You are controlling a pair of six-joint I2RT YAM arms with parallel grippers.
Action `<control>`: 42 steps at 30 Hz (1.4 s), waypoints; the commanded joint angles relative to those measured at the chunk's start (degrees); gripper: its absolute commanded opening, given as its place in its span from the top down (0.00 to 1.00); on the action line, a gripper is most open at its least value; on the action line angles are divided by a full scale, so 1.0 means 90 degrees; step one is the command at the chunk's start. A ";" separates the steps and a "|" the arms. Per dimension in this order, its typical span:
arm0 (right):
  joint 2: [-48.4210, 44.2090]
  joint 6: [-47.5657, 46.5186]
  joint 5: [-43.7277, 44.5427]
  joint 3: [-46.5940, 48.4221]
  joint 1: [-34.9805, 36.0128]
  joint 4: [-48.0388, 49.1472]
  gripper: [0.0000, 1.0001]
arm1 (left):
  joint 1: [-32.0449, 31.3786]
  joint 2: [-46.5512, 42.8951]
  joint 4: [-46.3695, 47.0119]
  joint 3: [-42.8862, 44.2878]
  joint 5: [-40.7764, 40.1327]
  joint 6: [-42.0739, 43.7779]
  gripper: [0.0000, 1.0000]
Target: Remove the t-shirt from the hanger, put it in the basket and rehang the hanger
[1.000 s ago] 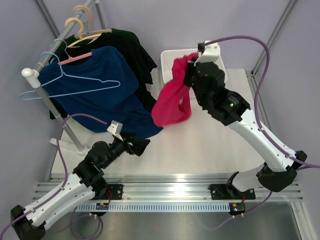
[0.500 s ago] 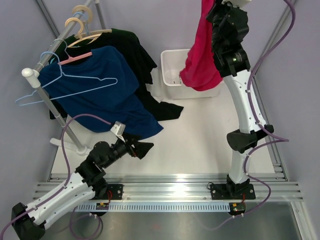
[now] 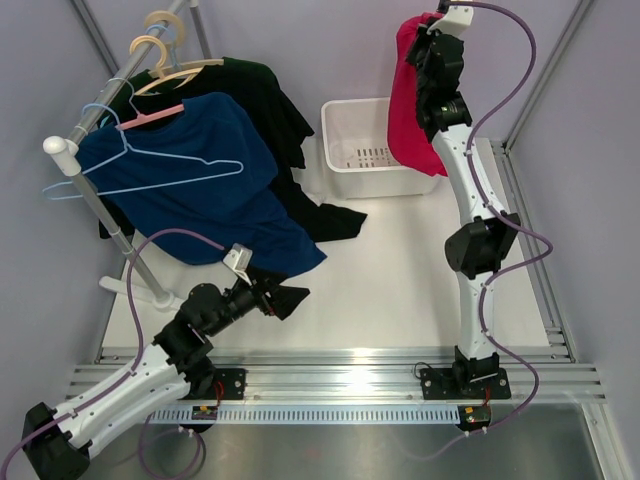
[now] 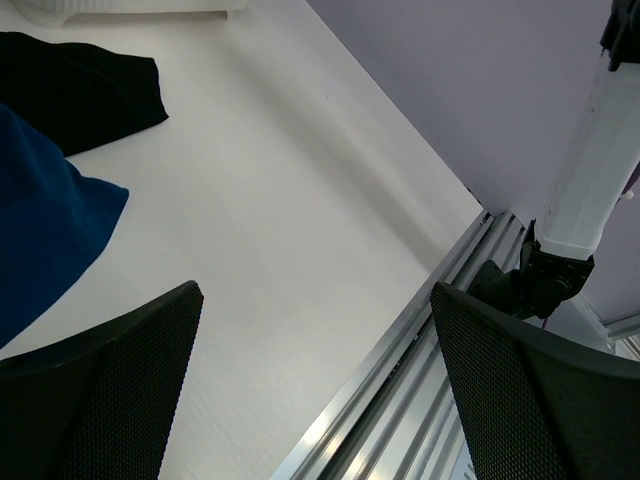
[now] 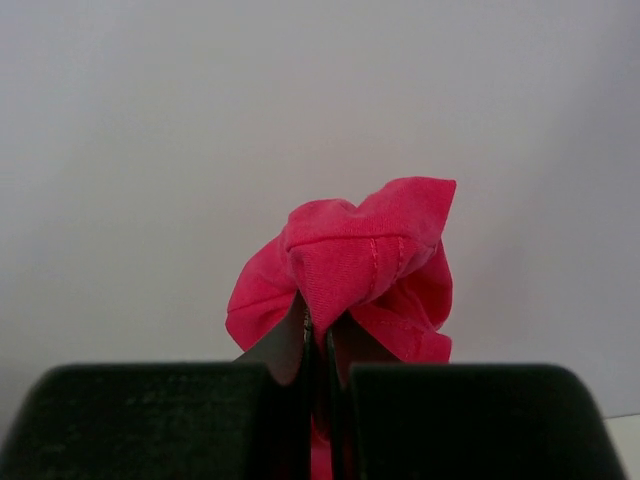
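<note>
The crimson-pink t-shirt (image 3: 405, 105) hangs from my right gripper (image 3: 425, 35), raised high at the back right above the white basket. In the right wrist view the jaws are pressed together on a bunched fold of the t-shirt (image 5: 365, 255); my right gripper (image 5: 318, 335) is shut on it. The light-blue wire hanger (image 3: 130, 175) hangs bare on the rack at the left, in front of the navy shirt. My left gripper (image 3: 290, 298) is low near the front left, open and empty; its fingers (image 4: 130, 370) stand wide apart over the white table.
A white basket (image 3: 350, 125) stands at the back centre. A clothes rack (image 3: 85, 190) at the left carries a navy shirt (image 3: 215, 190), dark garments (image 3: 265, 100), a pink hanger (image 3: 150, 115) and wooden hangers (image 3: 160, 45). Metal rails (image 3: 330, 365) run along the near edge.
My right arm has stretched further back, carrying the t-shirt from near the basket's front right corner to over the basket's right side. The left arm has barely moved.
</note>
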 commanded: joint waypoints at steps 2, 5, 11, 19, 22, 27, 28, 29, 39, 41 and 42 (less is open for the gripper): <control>0.0027 0.0560 -0.0716 0.0552 0.0010 0.0410 1.00 | -0.0035 -0.0087 0.0485 -0.0046 0.0120 -0.0089 0.01; 0.0056 0.0738 -0.1175 0.0327 0.0010 0.0712 1.00 | -0.0035 -0.0146 0.0447 -0.0105 0.0042 -0.0109 0.01; -0.0001 0.1372 -0.1557 -0.0760 0.0010 0.1062 1.00 | -0.0035 -0.0185 0.0408 -0.0095 0.0032 -0.0089 0.01; 0.0134 0.1295 -0.1490 -0.2309 0.0020 0.1486 0.98 | -0.0035 -0.0165 0.0427 -0.0086 0.0081 -0.0108 0.01; 0.0280 0.1207 -0.1060 -0.2154 0.0010 0.0844 0.84 | -0.0035 -0.0165 0.0417 -0.0066 0.0061 -0.0079 0.01; 0.0456 0.1626 0.0559 -0.1393 0.0010 -0.1090 0.72 | -0.0035 0.0039 0.0515 -0.0066 0.0130 -0.0089 0.01; 0.0476 0.1830 0.0852 -0.1266 0.0020 -0.1712 0.65 | -0.0035 0.0078 0.0525 -0.0047 0.0159 -0.0099 0.01; 0.0437 0.1871 0.0816 -0.1284 0.0010 -0.1912 0.61 | -0.0035 0.0079 0.0544 -0.0046 0.0178 -0.0099 0.01; -0.0188 0.0934 -0.0942 -0.1168 0.0010 -0.3336 0.37 | -0.0035 0.0304 0.0506 0.0032 0.0199 0.0008 0.01; -0.0459 0.0982 -0.0971 -0.1030 0.0010 -0.3679 0.29 | -0.0035 0.0255 0.0437 0.0061 0.0169 0.0057 0.01; -0.0578 0.1011 -0.1029 -0.1079 0.0010 -0.3778 0.22 | -0.0035 0.0235 0.0389 0.0071 0.0140 0.0096 0.01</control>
